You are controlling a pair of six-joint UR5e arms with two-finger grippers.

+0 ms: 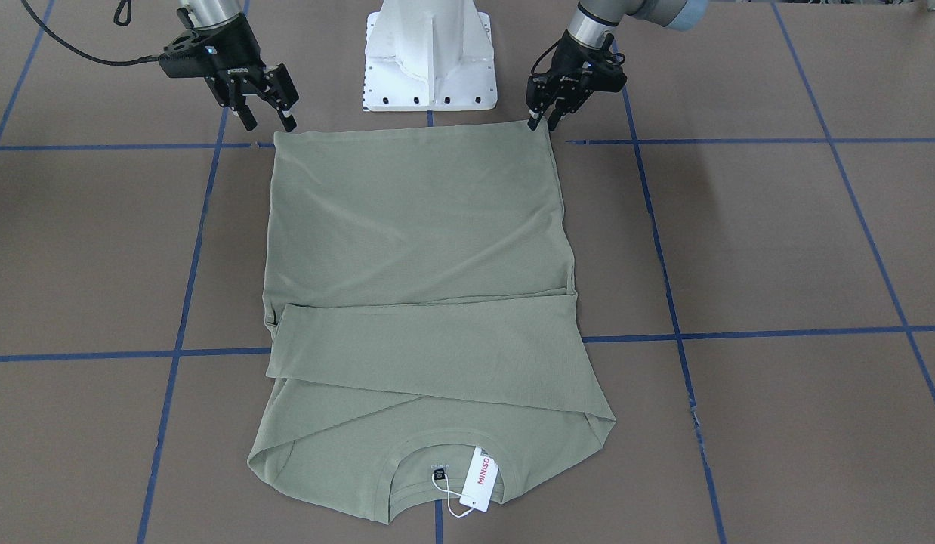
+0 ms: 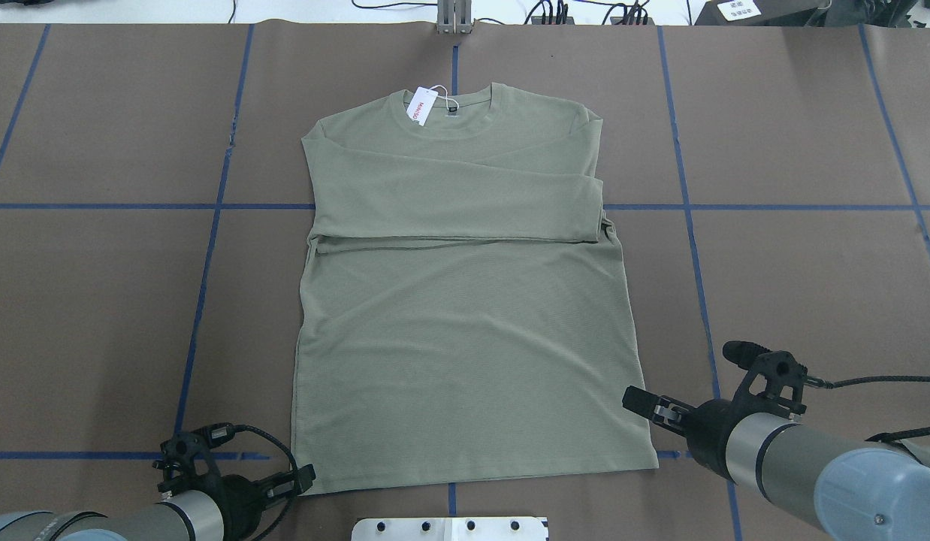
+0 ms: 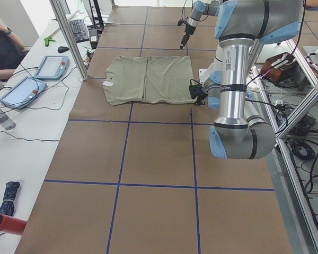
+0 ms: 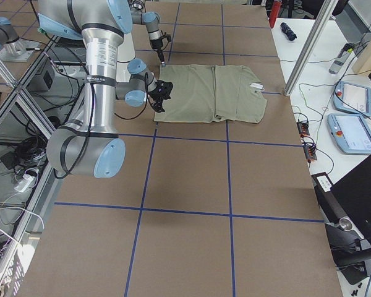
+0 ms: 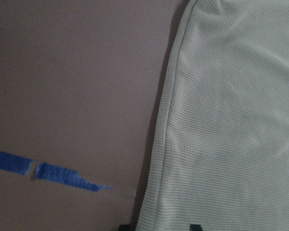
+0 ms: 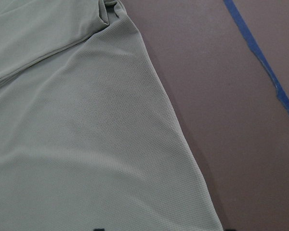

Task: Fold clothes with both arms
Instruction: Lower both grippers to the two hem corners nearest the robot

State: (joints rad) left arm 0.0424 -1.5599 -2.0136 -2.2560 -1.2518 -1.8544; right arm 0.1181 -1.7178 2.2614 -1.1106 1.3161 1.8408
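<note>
1. Jaws: parted a little on the left gripper (image 1: 544,121), low at the left corner of the hem (image 2: 472,472). Cloth edge between the tips in the left wrist view, not pinched.
2. Spread flat mid-surface (image 2: 97,300): the green shirt (image 2: 465,330), hem toward the robot, neck at the far side. Crosses the blue tape lines (image 2: 209,255).
3. Across the chest: both sleeves (image 2: 457,203), folded in and overlapping in one flat band.
4. At the neck: a white hang tag (image 2: 421,106) on its string, lying on the cloth.
5. Jaws again: spread wide on the right gripper (image 1: 269,121), holding nothing, just beside the hem's right corner. Side edge of the shirt beneath the gap in the right wrist view.
</note>
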